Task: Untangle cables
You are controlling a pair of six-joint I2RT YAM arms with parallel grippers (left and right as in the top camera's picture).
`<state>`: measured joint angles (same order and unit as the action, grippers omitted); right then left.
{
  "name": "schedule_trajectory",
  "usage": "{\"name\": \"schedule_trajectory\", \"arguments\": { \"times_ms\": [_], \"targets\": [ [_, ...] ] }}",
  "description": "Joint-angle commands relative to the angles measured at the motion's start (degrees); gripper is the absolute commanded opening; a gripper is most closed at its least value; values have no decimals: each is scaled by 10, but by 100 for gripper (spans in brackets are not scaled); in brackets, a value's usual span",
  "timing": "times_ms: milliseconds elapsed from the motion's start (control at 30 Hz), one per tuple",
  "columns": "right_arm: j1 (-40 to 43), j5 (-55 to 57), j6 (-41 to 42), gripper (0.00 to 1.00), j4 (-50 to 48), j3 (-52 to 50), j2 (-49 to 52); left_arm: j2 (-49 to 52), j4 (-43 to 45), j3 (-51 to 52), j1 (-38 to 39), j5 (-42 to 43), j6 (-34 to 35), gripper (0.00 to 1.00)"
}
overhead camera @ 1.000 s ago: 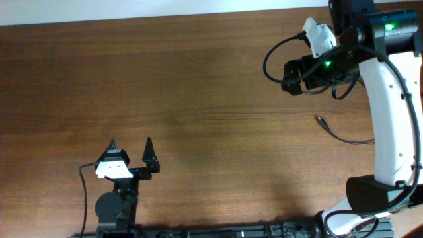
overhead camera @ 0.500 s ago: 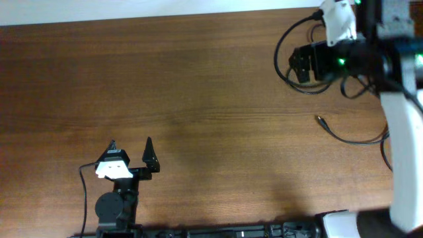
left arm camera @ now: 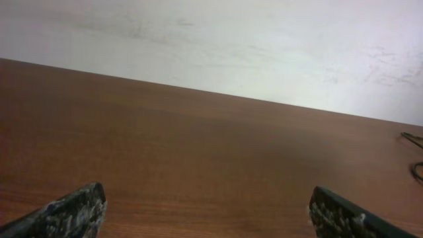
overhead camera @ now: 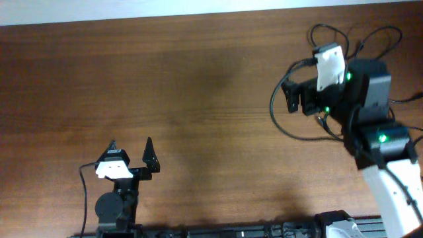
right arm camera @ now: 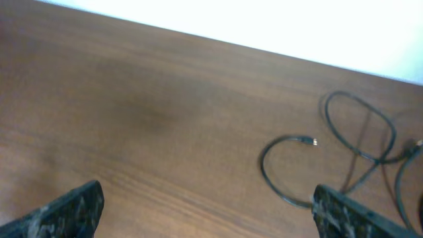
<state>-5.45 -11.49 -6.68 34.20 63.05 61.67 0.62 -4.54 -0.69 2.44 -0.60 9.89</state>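
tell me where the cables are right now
The cables lie loose on the far right side of the table, near its back edge; in the right wrist view they sit just ahead and right of the open right gripper.

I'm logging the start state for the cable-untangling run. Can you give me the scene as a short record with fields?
cables: loose overlapping loops on the table, right side; none held
plug end: tip of one curved cord, lying free
left hand: open, empty, far from the cables
right hand: open, empty, above the table near the cables
untangling: not yet begun
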Motion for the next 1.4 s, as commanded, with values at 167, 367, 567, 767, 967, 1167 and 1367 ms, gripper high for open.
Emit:
{"name": "schedule_trajectory", "arguments": {
  "times_ms": [167, 367, 567, 767, 967, 1167, 1367],
  "targets": [
    [-3, -21, -3, 99, -230, -194, -116, -3, -3, 2, -4, 7, -2, 99],
    [-3, -29, -3, 99, -420, -333, -216, -3, -3, 2, -4, 7, -2, 99],
    [-3, -29, -3, 99, -583, -459, -311, -3, -3, 2, -4, 7, -2, 99],
    [-3, -29, -3, 99, -688, -552, -375, -3, -3, 2, -4, 7, -2, 99],
    [-3, -29, -4, 99, -783, -627, -409, -3, -3, 2, -4, 7, -2, 99],
    [-2, -29, -3, 99, -775, -627, -412, -3, -3, 2, -4, 7, -2, 99],
    [-2, -29, -3, 99, -684, -627, -444, -3, -3, 2, -4, 7, -2, 99]
  ]
}}
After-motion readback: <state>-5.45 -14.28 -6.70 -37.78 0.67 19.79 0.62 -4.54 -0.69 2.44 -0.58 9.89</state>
